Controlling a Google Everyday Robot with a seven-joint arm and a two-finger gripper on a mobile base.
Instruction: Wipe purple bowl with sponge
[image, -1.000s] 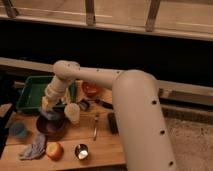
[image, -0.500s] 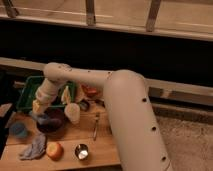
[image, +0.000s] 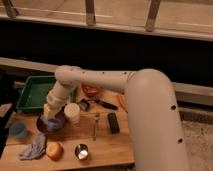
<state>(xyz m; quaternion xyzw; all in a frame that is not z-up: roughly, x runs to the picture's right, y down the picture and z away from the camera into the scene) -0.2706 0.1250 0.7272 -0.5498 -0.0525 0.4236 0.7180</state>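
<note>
Wooden table (image: 107, 145) carries the round dark purple bowl (image: 50, 123), left of the cream cup (image: 72, 113). Directly above its inside, the gripper (image: 50, 116) points down, fingers pressed together.

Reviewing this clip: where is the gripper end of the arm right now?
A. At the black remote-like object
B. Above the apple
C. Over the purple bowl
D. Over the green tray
C. The gripper is over the purple bowl at the table's left, beside the cream cup; the green tray lies behind it and the apple in front.
</note>
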